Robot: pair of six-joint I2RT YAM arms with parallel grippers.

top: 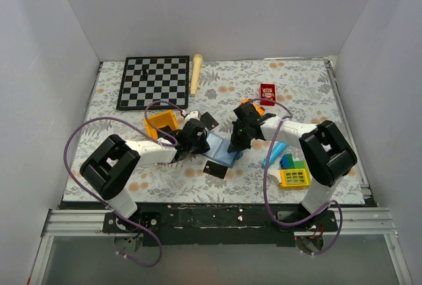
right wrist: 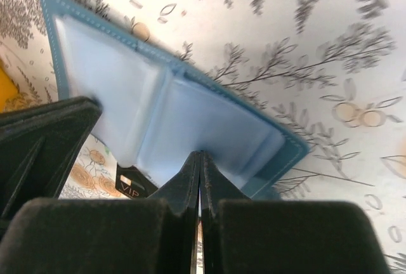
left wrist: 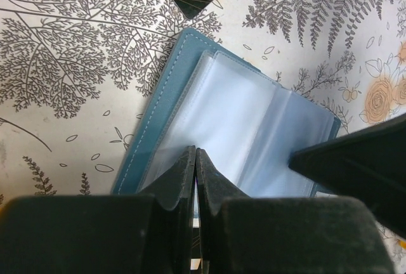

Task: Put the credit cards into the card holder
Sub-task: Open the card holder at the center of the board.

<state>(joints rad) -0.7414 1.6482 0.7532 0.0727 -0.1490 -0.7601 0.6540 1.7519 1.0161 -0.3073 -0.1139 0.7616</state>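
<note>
Lying open, stitched slate-blue card holder (left wrist: 235,134) looks glossy, translucent inside.

White plain walls (top: 217,8) on three sides; table (top: 217,207) under floral cloth (top: 297,80), grey leaves, orange blossoms; aluminium frame (top: 369,218) along near edge; soft even light

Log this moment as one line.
slate-blue folding card holder: lying open | left end effector: shut at its sleeves | right end effector: shut at its edge | flat black card: loose beside holder
</note>
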